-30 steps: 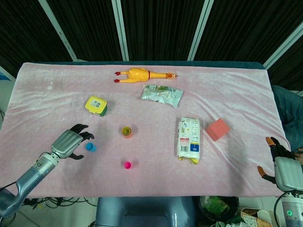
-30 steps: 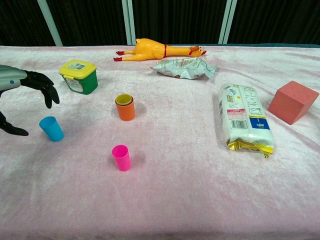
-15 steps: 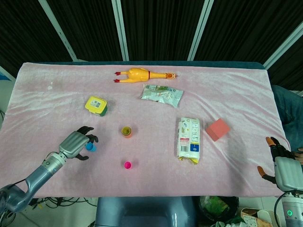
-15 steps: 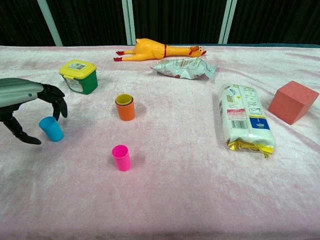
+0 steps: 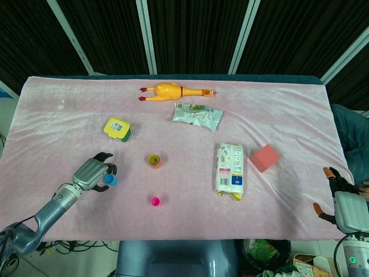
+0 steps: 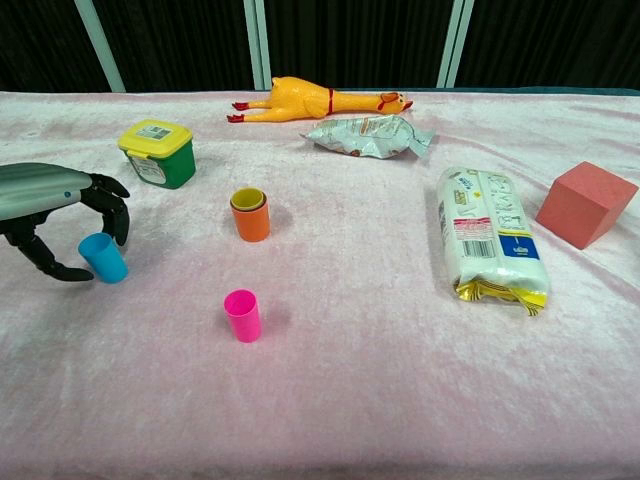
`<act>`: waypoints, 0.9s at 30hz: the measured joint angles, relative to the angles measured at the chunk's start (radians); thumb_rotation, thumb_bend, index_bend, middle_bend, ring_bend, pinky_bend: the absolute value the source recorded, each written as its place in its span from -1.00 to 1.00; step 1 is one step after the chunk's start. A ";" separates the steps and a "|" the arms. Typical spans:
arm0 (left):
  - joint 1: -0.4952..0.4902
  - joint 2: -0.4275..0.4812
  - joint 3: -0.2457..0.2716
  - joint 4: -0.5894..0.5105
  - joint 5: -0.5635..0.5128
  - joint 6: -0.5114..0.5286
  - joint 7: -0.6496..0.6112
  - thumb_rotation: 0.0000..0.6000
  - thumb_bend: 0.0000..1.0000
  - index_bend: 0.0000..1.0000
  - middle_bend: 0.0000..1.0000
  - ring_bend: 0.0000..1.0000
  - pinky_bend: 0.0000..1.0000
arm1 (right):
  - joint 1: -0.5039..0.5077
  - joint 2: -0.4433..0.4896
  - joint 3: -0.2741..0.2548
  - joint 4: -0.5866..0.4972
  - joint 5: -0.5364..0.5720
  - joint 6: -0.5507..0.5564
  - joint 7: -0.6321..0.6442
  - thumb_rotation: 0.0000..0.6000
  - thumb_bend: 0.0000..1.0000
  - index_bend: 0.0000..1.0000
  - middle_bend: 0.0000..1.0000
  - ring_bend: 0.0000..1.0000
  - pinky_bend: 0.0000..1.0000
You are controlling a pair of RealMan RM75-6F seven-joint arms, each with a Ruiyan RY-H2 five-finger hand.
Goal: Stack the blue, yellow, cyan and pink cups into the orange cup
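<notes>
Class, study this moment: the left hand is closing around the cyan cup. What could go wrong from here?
1. The left hand has fingers on both sides of the small cyan cup but no firm hold shows; it could tip or slip on the soft pink cloth.
2. The orange cup already holds a yellow one; a misaligned drop could topple it.

Orange cup (image 6: 250,222) stood upright mid-worktop, yellow cup (image 6: 248,199) nested inside it. Cyan cup (image 6: 103,257) upright to its left, between the left hand's (image 6: 62,215) fingers and thumb. Pink cup (image 6: 242,315) upright, alone, nearer the front edge.
</notes>
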 measured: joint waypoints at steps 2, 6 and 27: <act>0.001 -0.004 -0.003 0.004 0.006 0.012 -0.005 1.00 -0.41 -0.07 0.02 -0.78 -0.74 | 0.000 -0.002 -0.001 0.000 0.000 0.001 -0.006 1.00 -0.58 -0.89 -0.87 -0.66 -0.54; 0.003 -0.007 -0.008 0.009 0.016 0.032 -0.010 1.00 -0.31 0.00 0.07 -0.74 -0.73 | -0.001 -0.001 -0.002 -0.002 -0.001 0.001 -0.007 1.00 -0.58 -0.89 -0.87 -0.66 -0.54; -0.127 0.111 -0.206 -0.192 -0.032 0.054 0.001 1.00 -0.27 0.03 0.09 -0.71 -0.69 | 0.000 -0.002 0.000 -0.001 0.000 0.002 -0.009 1.00 -0.58 -0.88 -0.87 -0.66 -0.54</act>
